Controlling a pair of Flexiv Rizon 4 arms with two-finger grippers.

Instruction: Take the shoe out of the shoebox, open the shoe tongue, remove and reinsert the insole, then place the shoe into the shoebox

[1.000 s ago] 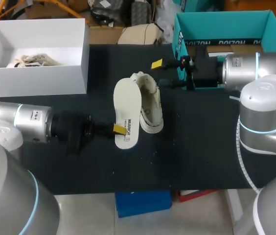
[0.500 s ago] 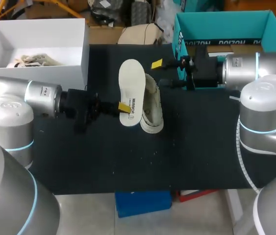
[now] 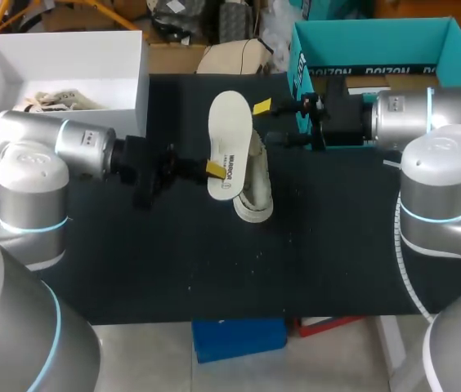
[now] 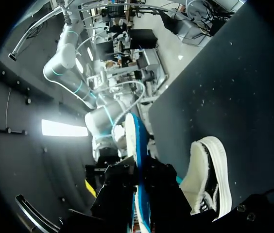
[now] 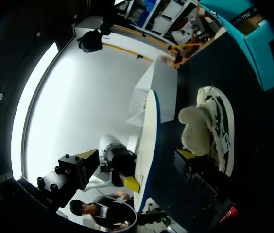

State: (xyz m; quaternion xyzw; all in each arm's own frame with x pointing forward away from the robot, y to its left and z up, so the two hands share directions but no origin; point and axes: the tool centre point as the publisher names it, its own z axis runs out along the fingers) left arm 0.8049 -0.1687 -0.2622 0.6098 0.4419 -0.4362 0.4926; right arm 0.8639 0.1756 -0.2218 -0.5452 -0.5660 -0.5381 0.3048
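A white insole (image 3: 230, 140) hangs tilted over the shoe, with my left gripper (image 3: 214, 169) shut on its lower edge. The cream low shoe (image 3: 254, 186) lies on the black table just right of it, its opening facing the insole. My right gripper (image 3: 269, 122) stands open beside the shoe's far end, close to the insole's top and empty. The left wrist view shows the insole (image 4: 136, 155) edge-on between the left gripper's fingers, with the shoe (image 4: 209, 177) beside it. In the right wrist view the insole (image 5: 147, 141) stands ahead of the open fingers, next to the shoe (image 5: 210, 128).
The teal shoebox (image 3: 306, 51) stands open at the back right, behind my right arm. A white open box (image 3: 124, 90) with a pale item inside sits at the back left. Black tabletop (image 3: 214, 269) lies bare toward the front edge.
My left arm has carried the insole back and to the right, from beside the shoe to over it, nearer the right gripper. The right arm and the shoe have stayed put.
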